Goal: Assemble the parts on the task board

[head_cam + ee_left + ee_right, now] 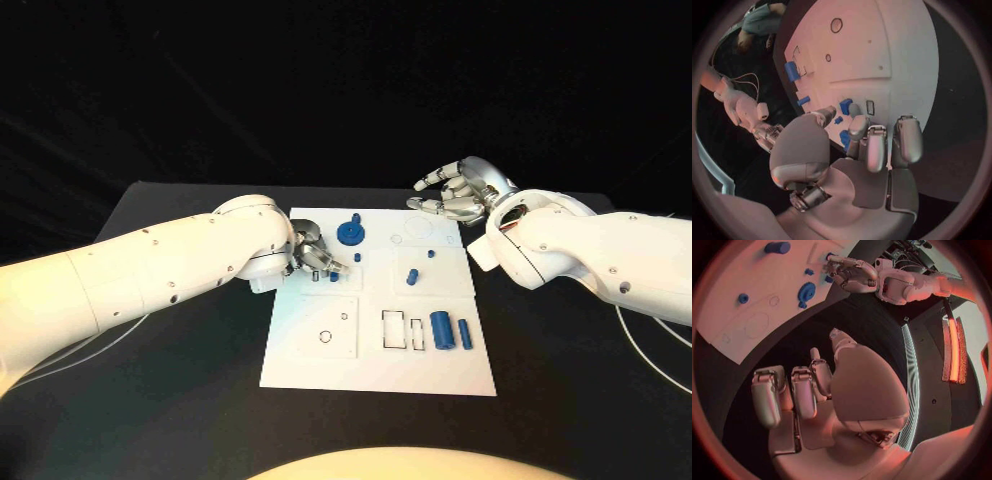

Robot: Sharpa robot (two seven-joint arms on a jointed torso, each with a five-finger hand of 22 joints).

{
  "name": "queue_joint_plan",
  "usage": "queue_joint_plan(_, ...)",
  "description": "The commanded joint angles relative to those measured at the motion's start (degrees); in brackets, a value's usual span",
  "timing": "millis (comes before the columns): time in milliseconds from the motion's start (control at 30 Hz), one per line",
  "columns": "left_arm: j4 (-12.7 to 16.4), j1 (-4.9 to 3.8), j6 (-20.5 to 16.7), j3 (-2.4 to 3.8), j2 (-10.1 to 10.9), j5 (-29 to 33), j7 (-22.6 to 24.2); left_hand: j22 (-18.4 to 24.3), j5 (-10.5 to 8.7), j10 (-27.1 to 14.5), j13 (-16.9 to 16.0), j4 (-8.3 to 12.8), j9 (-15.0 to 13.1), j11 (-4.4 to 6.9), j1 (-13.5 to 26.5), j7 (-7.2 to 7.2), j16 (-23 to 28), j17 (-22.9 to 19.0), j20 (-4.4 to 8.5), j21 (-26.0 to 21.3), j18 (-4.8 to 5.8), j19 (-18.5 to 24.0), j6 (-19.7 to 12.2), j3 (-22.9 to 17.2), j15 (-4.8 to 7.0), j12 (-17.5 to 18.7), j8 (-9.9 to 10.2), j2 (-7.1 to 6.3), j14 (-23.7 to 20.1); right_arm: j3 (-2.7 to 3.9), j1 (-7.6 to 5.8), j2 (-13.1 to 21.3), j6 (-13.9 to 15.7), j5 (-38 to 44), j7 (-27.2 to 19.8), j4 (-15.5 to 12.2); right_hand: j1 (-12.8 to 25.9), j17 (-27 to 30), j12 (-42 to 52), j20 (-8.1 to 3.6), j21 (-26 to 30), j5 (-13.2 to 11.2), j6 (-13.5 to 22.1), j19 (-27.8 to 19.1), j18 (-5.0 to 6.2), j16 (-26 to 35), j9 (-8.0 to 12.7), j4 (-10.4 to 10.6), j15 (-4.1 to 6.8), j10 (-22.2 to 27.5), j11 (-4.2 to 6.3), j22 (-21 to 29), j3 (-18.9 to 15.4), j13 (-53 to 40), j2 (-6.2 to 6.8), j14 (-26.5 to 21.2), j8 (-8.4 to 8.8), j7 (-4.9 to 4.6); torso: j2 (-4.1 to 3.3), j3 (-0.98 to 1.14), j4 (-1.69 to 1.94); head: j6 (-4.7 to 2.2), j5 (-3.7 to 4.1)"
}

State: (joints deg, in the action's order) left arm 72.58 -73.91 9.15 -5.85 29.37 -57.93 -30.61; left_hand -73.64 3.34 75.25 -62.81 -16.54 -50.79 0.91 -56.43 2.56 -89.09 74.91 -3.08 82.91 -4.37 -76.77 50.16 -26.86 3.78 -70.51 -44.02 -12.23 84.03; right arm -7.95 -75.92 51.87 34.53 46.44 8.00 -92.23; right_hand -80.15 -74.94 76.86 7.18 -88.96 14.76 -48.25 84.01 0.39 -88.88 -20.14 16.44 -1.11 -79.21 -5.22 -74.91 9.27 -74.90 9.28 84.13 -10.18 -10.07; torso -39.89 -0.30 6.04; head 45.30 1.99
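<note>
Lying in the middle of the black table [188, 330], the white task board [378, 375] carries several blue parts. A large round blue part [351, 235] with a small blue knob [355, 218] just beyond it is seen near the board's far edge. A small blue peg [428, 251] and a short blue cylinder [413, 277] lie in the middle of the board, and a thick blue cylinder [441, 330] with a thinner blue rod [464, 334] just beside it lies towards the near right, next to outlined rectangular slots.

The left hand [313, 258] is held over the board's left edge, its fingers curled down around small blue pieces [844, 122]; whether a piece is actually pinched cannot be told. From the left wrist, the fingertips [859, 126] are seen close to these pieces.

The right hand [459, 195] is raised beyond the board's far right corner, above the table, fingers loosely curled and apart, with nothing held.
</note>
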Motion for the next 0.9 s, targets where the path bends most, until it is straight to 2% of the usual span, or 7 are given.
queue_joint_plan(33, 0.9, 0.05, -0.2, 0.5, 0.9, 0.4, 0.1, 0.0, -0.09, -0.4, 0.0, -0.1, -0.1, 0.12, -0.5, 0.18, 0.3, 13.1, 0.11, -0.4, 0.61, -0.4, 0.0, 0.5, 0.24, -0.2, 0.3, 0.11, 5.3, 0.01, 0.03, 0.1, -0.6, 0.6, -0.6, 0.0, 0.8, -12.0, -0.3, -0.53, 0.2, -0.1, 0.6, 5.4, -0.08, 0.3, 0.1, 0.2, 0.32, 0.5, 0.06, -14.4, 0.2, -3.6, -0.06, 5.0, -0.3, -0.01, 0.05, -0.02, 0.06, -0.23, 0.02)
queue_joint_plan(200, 2.9, -0.32, -0.3, 2.39, 3.0, 0.9, 0.1, 0.1, -0.05, -0.5, 0.1, -0.1, -0.1, 0.13, -0.6, 0.18, 0.3, 13.0, 0.11, -0.4, 0.59, -0.3, 0.0, 0.6, 0.25, -0.1, 0.3, 0.17, 5.2, 0.01, 0.03, 0.1, -0.4, 0.6, -0.6, 0.2, 0.8, -12.0, -0.3, -0.53, 0.2, -0.1, 0.6, 5.4, -0.08, 0.3, 0.1, 0.2, 0.32, 0.5, 0.06, -14.4, 0.2, -3.6, -0.06, 5.0, -0.3, -0.01, 0.18, 0.0, 0.1, -0.6, -0.01)
queue_joint_plan(467, 4.4, -2.71, 0.1, 4.7, 5.7, 2.1, 0.2, 1.7, 0.06, -2.2, 2.3, -0.1, 0.3, -0.3, -2.1, 0.68, 1.1, 11.8, -0.03, -1.3, 0.24, 1.0, -1.2, 2.2, -0.09, 1.7, 1.6, 1.23, 4.8, 0.01, 0.03, 0.2, -0.3, 0.6, -0.6, 0.6, 0.8, -12.0, -0.1, -0.53, 0.1, -0.1, 0.6, 5.5, -0.1, 0.3, 0.1, 0.2, 0.32, 0.4, 0.06, -14.5, 0.2, -3.7, -0.07, 5.0, -0.32, -0.01, 0.08, -0.02, 0.13, -1.43, -0.13)
queue_joint_plan(533, 4.0, -3.21, 0.4, 5.02, 6.0, 2.0, 0.2, 2.5, 0.07, -3.4, 3.6, -0.1, 0.8, -0.75, -2.9, 1.19, 1.4, 11.3, -0.26, -1.8, 0.06, 1.8, -2.0, 3.2, -0.48, 2.7, 2.6, 1.7, 4.5, 0.0, 0.03, 0.2, -0.3, 0.6, -0.6, 0.7, 0.8, -12.0, -0.1, -0.53, 0.1, -0.1, 0.6, 5.5, -0.1, 0.3, 0.1, 0.2, 0.32, 0.4, 0.06, -14.5, 0.2, -3.7, -0.07, 5.0, -0.32, -0.01, 0.07, -0.09, 0.11, -1.58, -0.17)
queue_joint_plan(600, 3.0, -3.54, 0.7, 5.22, 6.1, 1.6, 0.3, 2.8, 0.13, -4.1, 4.1, -0.1, 2.8, -1.78, -4.0, 2.42, 1.5, 11.1, -0.81, -2.0, 0.01, 2.1, -4.2, 4.6, -1.35, 3.1, 5.9, 2.38, 4.4, 0.0, 0.03, 0.2, -0.3, 0.6, -0.6, 0.8, 0.8, -12.0, -0.1, -0.53, 0.1, -0.1, 0.6, 5.5, -0.1, 0.3, 0.1, 0.2, 0.32, 0.4, 0.06, -14.5, 0.2, -3.7, -0.07, 5.0, -0.32, -0.01, 0.02, -0.13, 0.1, -1.75, -0.15)
queue_joint_plan(700, 1.2, -3.81, 0.8, 5.37, 5.8, 0.5, 0.4, 2.1, 0.15, -4.2, 4.2, -0.1, 5.0, -2.79, -4.6, 3.59, 1.3, 11.4, -1.47, -1.7, 0.14, 1.6, -5.8, 5.9, -2.21, 2.9, 9.1, 3.07, 4.5, 0.0, 0.03, 0.2, -0.3, 0.6, -0.6, 0.9, 0.8, -12.0, -0.1, -0.53, 0.1, -0.1, 0.6, 5.5, -0.1, 0.3, 0.1, 0.2, 0.32, 0.4, 0.06, -14.5, 0.2, -3.7, -0.07, 5.0, -0.32, -0.01, -0.03, -0.08, 0.09, -2.06, -0.42)
queue_joint_plan(900, -3.2, -3.98, 1.6, 5.35, 4.0, -0.8, 0.5, 2.1, 0.18, -4.1, 4.0, -0.1, 5.8, -3.04, -4.9, 3.85, 1.2, 11.5, -1.72, -1.7, 0.13, 1.6, -5.7, 6.4, -2.47, 2.7, 9.9, 3.34, 4.5, 0.0, 0.03, 0.2, -0.4, 0.6, -0.6, 0.9, 0.9, -12.0, -0.1, -0.53, 0.0, -0.1, 0.6, 5.5, -0.12, 0.3, 0.1, 0.1, 0.33, 0.4, 0.06, -14.5, 0.3, -3.7, -0.09, 5.0, -0.37, 0.0, -0.04, -0.16, 0.16, -2.03, -0.58)
